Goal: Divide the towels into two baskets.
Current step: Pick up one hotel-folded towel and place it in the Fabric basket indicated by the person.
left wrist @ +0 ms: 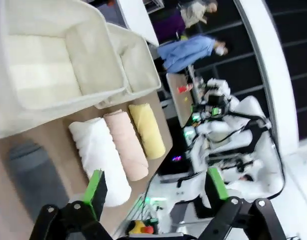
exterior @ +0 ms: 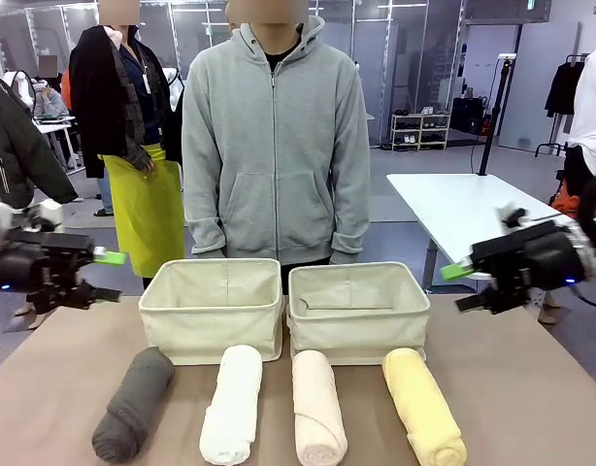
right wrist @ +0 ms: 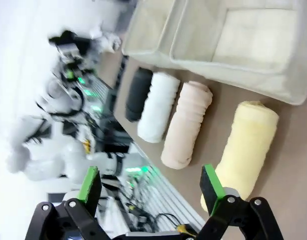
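- Left gripper: fingers spread, holding nothing, raised at the table's left side.
- Right gripper: also spread and unladen, raised at the right side.
- On the table, in a row from the left: grey towel, white towel, peach towel, yellow towel.
- Just behind the row: left basket and right basket, side by side.
- Person standing behind the baskets.

Just ahead of the right gripper, the yellow towel is thick, nubby terry cloth. Beyond it the basket is soft matt canvas; the tabletop looks smooth and matt.
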Available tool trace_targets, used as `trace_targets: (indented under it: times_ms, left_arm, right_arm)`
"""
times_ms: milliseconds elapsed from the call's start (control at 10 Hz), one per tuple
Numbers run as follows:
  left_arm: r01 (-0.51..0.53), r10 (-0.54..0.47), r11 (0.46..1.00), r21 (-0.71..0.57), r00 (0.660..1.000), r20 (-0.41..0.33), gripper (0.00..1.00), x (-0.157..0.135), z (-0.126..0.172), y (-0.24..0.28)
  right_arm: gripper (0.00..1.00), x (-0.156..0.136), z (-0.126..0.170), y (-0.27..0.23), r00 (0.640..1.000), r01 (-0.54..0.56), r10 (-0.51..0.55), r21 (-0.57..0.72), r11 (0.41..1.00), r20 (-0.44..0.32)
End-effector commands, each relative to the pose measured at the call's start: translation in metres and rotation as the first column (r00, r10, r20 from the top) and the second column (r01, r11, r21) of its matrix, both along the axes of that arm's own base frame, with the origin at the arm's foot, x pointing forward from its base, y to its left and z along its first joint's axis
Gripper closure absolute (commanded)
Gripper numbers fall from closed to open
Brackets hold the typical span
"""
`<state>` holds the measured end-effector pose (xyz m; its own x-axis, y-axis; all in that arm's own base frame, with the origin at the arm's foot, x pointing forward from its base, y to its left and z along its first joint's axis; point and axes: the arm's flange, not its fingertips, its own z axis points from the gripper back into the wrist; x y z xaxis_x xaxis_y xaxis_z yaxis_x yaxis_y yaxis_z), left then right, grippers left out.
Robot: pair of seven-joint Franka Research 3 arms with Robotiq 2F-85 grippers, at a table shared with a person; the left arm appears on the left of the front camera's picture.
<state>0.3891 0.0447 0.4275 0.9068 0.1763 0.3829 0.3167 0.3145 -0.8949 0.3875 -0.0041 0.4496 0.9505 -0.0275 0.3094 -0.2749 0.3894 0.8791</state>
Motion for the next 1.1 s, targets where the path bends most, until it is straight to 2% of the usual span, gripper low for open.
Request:
trace_targets:
  times_ms: [0, 100, 300, 500, 600, 700, 900, 1000]
  left_arm:
    - [-0.133, 0.132, 0.991, -0.026, 0.991, -0.036, 0.00, -0.023, -0.007, 0.056]
    - [-0.187, 0.186, 0.982, -0.031, 0.982, -0.031, 0.00, -0.045, -0.008, 0.089]
    - [-0.290, 0.290, 0.957, -0.020, 0.957, 0.006, 0.00, -0.096, -0.007, 0.155]
    - [-0.377, 0.376, 0.926, -0.030, 0.926, -0.024, 0.00, -0.133, -0.018, 0.203]
    - [-0.398, 0.397, 0.917, -0.014, 0.917, -0.030, 0.00, -0.146, -0.020, 0.216]
    - [-0.415, 0.414, 0.910, -0.009, 0.910, -0.022, 0.00, -0.151, -0.019, 0.221]
    - [-0.416, 0.416, 0.909, 0.019, 0.909, -0.016, 0.00, -0.147, -0.012, 0.220]
    - [-0.444, 0.443, 0.896, -0.011, 0.895, -0.043, 0.00, -0.156, -0.020, 0.222]
  right_arm:
    - [0.00, -0.019, -0.015, -0.074, 0.987, 0.161, -0.159, 0.108, 0.981, -0.026]
    - [0.00, -0.038, -0.019, -0.116, 0.966, 0.259, -0.255, 0.132, 0.957, -0.043]
    - [0.00, -0.089, -0.032, -0.205, 0.892, 0.452, -0.439, 0.195, 0.871, -0.107]
    - [0.00, -0.135, -0.036, -0.257, 0.821, 0.570, -0.557, 0.171, 0.803, -0.122]
    - [0.00, -0.154, -0.030, -0.273, 0.801, 0.599, -0.589, 0.149, 0.787, -0.110]
    - [0.00, -0.163, -0.024, -0.280, 0.803, 0.596, -0.588, 0.121, 0.794, -0.096]
    - [0.00, -0.159, -0.012, -0.275, 0.821, 0.571, -0.569, 0.040, 0.820, -0.048]
    - [0.00, -0.168, -0.026, -0.290, 0.781, 0.625, -0.615, 0.119, 0.772, -0.111]
